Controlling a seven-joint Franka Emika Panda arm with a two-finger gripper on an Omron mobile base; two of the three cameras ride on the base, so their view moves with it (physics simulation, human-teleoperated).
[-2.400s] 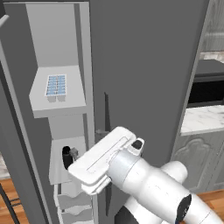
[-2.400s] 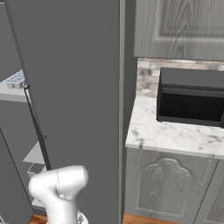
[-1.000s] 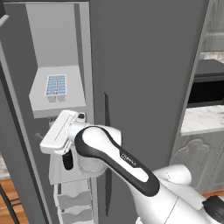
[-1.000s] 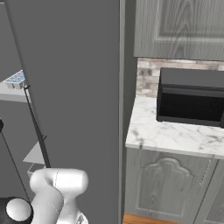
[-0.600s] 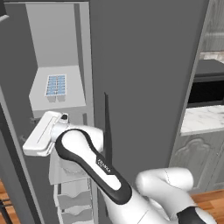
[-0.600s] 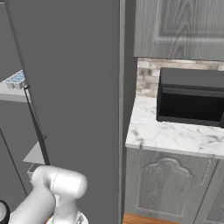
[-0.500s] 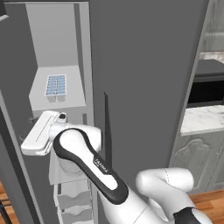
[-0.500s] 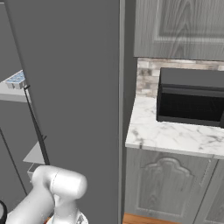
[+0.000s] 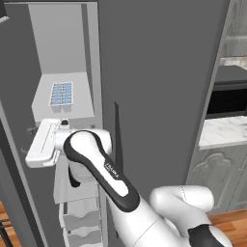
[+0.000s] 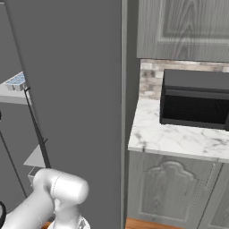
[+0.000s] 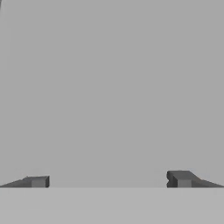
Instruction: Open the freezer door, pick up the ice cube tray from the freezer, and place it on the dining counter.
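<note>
Left of centre in the left base view, the gripper (image 11: 107, 180), jaws spread wide and empty, has swung left to the inner side of the open freezer (image 9: 60, 48) door, just below the ice cube tray (image 9: 61, 93), which rests unmoved on its shelf.

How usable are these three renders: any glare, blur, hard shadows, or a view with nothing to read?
Left base view: flat even light, no glare, sharp; the ice cube tray reads clearly on its shelf in the freezer. Right base view: equally sharp, soft shading, the marble counter bright but not blown out. Hand view: a featureless grey surface, with the fingers set wide apart.
</note>
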